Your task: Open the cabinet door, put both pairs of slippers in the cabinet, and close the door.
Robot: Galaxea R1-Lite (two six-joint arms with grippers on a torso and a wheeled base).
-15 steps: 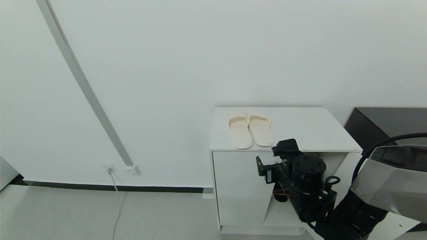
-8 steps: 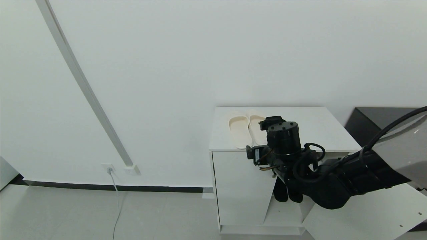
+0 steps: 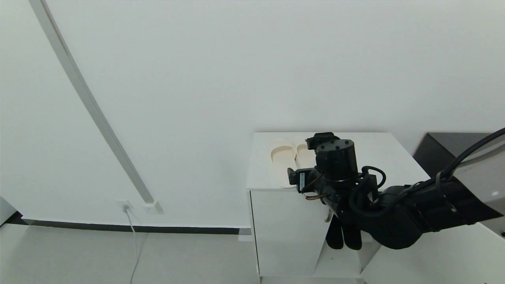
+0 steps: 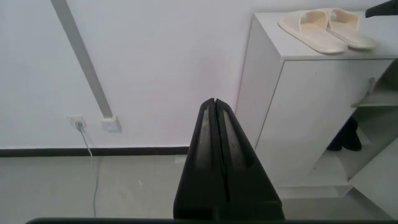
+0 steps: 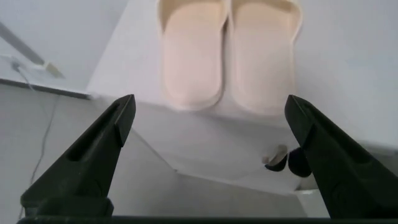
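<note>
Head view: a white cabinet (image 3: 284, 232) stands against a plain wall (image 3: 236, 59), its right-hand door (image 3: 434, 264) swung open toward the robot. A pair of cream slippers (image 3: 282, 159) lies side by side on the cabinet top, toes toward the wall and heels at the front edge, touching along their inner sides. A dark pair (image 3: 343, 236) stands on end inside the open compartment and appears to be stored already. The right gripper (image 5: 209, 109) hovers just above the cream slippers, with its jaws spread wide, one to each outer side of the pair and touching neither. The left gripper (image 4: 214, 106) is held at about the height of the cabinet top, well apart from the cabinet, with its jaws pressed together on nothing. The cream slippers look like moulded foam, so they are probably very light, soft and springy, with a smooth skin that could slide out of a weak pinch. Squeezed hard from both outer sides, they would likely bow upward or ride over one another. A gentle closing force across the middle of the soles, or around the thicker strap bands near the toes, seems the surest hold for lifting both at once. Nothing here looks fragile. The main risk seems to be one slipper working free and dropping on the way into the cabinet.
</note>
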